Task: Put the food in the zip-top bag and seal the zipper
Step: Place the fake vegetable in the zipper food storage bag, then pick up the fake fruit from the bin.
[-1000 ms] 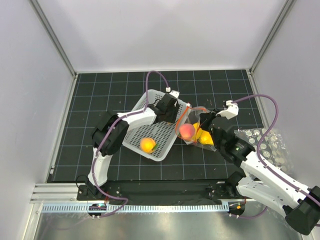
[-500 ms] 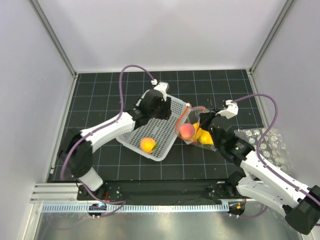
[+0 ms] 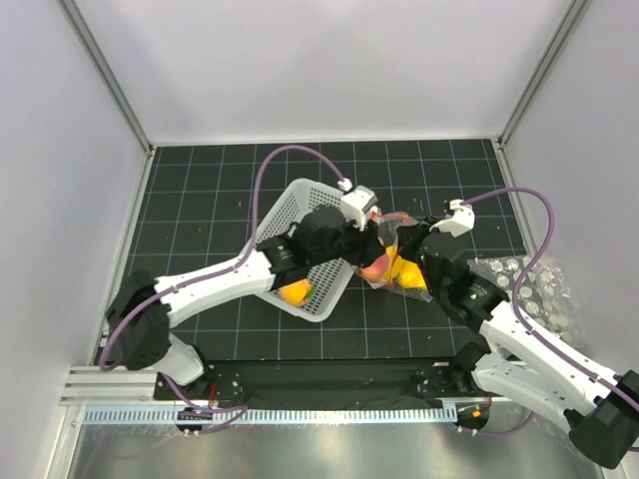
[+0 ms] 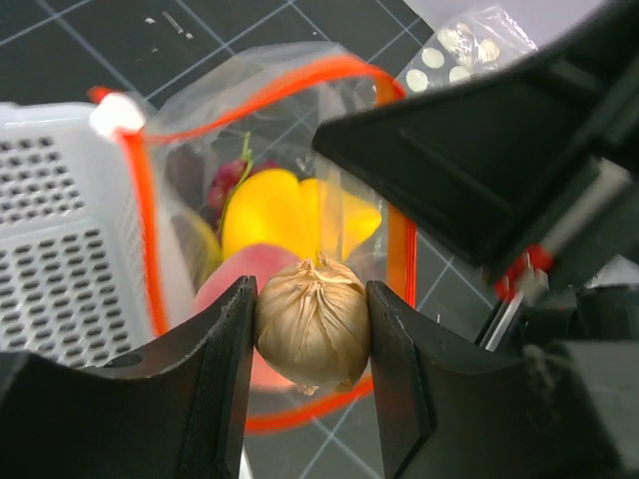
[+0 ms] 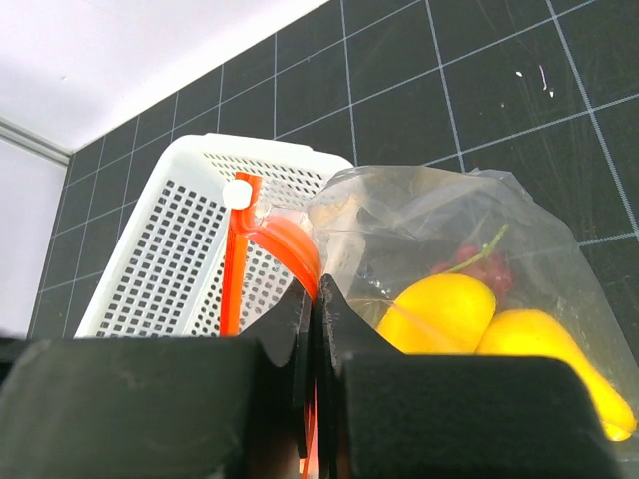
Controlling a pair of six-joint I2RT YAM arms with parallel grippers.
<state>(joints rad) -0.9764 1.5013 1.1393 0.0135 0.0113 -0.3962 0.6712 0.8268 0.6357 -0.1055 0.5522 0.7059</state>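
Now the left gripper [image 4: 312, 299] clamps a wrinkled peach-coloured ball [image 4: 314, 324] at the open mouth of the clear zip-top bag [image 5: 449, 215]; the right gripper [image 5: 315, 299] is pinched tight on its red-orange zipper strip [image 5: 285, 239].

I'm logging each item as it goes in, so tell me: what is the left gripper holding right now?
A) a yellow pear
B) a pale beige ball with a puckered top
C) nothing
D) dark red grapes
B: in the left wrist view the left gripper is closed on the pale beige ball, held over the open mouth of the zip-top bag.
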